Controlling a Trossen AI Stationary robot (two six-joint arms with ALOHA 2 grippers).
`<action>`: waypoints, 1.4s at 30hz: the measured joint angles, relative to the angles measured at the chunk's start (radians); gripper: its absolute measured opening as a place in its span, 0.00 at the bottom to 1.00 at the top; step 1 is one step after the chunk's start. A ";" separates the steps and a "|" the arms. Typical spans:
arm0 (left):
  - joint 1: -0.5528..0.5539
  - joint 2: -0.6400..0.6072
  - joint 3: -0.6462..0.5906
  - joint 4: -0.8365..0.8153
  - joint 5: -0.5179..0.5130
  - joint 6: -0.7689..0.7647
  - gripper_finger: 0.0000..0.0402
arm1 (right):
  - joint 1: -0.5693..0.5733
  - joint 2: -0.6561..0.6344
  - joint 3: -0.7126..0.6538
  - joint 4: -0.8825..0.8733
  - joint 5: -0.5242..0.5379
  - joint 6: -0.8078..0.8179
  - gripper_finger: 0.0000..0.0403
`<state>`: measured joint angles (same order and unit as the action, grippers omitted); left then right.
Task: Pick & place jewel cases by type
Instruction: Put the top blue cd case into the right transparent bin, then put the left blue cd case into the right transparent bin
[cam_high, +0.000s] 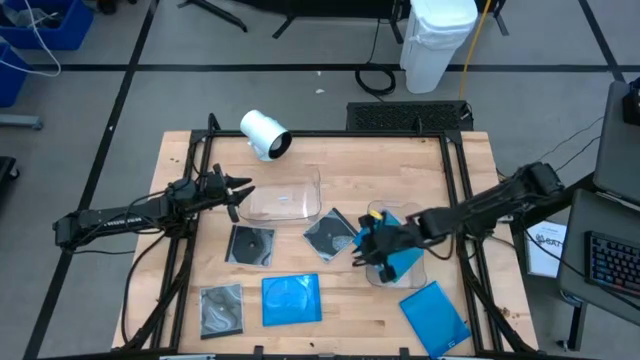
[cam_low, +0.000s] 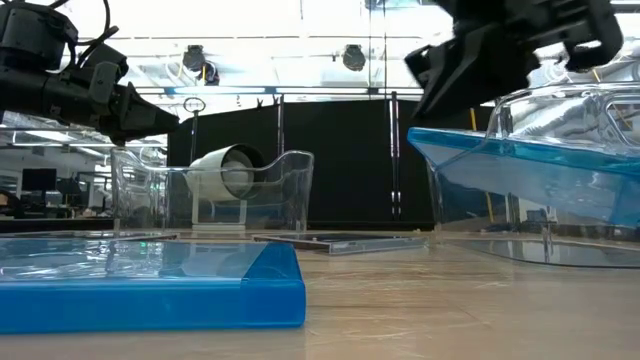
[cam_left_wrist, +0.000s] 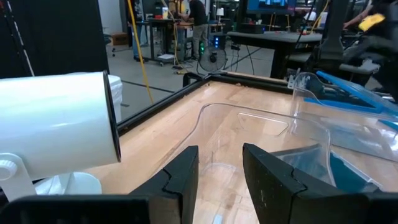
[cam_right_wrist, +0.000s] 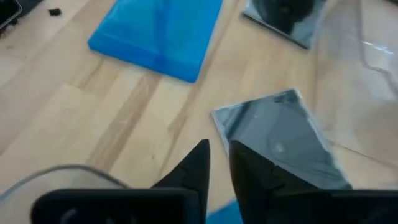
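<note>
Jewel cases: 3 opaque blue, 3 dark/clear w/ disc.
Blue case (cam_high: 400, 258): tilted in clear tray (cam_high: 378, 212), worktop (cam_high: 330, 160) right.
Right end effector (cam_high: 368, 248): above it, fingers nearly closed, nothing held.
Left end effector (cam_high: 240, 192): part-open, empty.

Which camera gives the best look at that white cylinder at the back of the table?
The high view: the white cylinder shows whole, sideways on its stand at the table's far edge. The left wrist view shows it large but cropped. The low view sees it only through a clear tray. The right wrist view misses it.
</note>
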<state>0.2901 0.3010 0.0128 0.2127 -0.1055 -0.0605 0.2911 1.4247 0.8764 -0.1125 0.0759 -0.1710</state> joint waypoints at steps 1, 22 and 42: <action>0.000 0.000 0.000 0.000 0.000 0.000 0.32 | -0.011 0.012 0.000 0.012 -0.016 -0.002 0.09; 0.000 0.000 0.000 -0.002 -0.001 0.002 0.32 | -0.047 0.003 0.000 -0.095 0.428 -0.073 0.00; 0.000 0.000 0.000 0.001 -0.001 0.004 0.32 | 0.032 -0.430 -0.027 -0.191 0.418 0.107 0.00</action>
<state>0.2905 0.3011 0.0128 0.2134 -0.1062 -0.0563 0.3229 0.9944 0.8495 -0.3033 0.4942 -0.0639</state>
